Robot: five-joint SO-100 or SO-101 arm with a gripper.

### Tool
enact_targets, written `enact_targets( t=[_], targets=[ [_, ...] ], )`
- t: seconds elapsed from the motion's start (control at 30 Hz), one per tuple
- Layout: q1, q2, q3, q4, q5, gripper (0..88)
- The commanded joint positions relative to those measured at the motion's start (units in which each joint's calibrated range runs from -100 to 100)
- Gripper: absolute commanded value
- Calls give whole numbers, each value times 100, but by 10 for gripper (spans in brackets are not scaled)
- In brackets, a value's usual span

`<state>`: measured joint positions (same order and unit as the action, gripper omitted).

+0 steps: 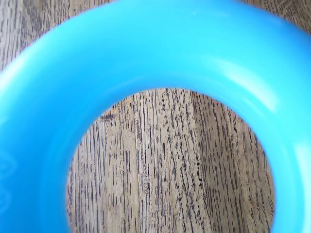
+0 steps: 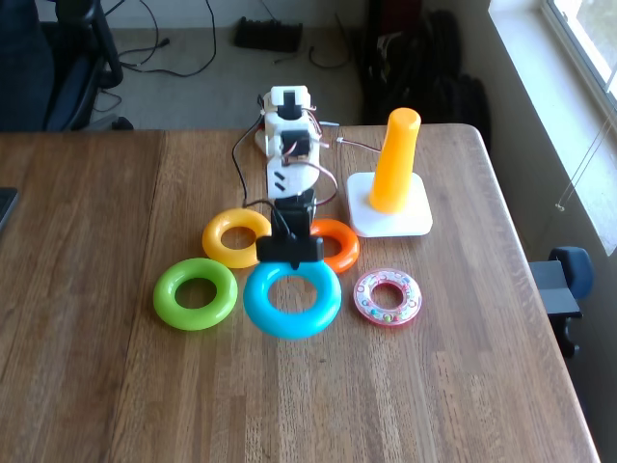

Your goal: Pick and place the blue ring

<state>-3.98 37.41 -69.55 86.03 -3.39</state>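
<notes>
The blue ring (image 2: 292, 326) lies flat on the wooden table (image 2: 96, 212), in the front row between a green ring and a pink one. In the wrist view the blue ring (image 1: 146, 48) is very close and blurred, with wood grain showing through its hole. In the fixed view my gripper (image 2: 289, 258) points down at the ring's far rim. Its black body hides the fingertips, so whether the jaws are open or shut around the rim stays hidden.
A green ring (image 2: 169, 294) lies left of the blue one and a small pink transparent ring (image 2: 388, 316) right of it. Behind them lie a yellow ring (image 2: 217, 238) and an orange ring (image 2: 344, 253). An orange cone (image 2: 395, 159) stands on a white base (image 2: 415, 220) at the back right.
</notes>
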Motion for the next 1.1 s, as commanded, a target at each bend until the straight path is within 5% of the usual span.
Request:
enact_targets(
  t=[0.0,0.3,1.07],
  targets=[
    [-258,-580,-1418,433,49,23],
    [-715,-1147,-2706,1381,24,23],
    [-1787,-2924,-2786,1397,10,23]
  ],
)
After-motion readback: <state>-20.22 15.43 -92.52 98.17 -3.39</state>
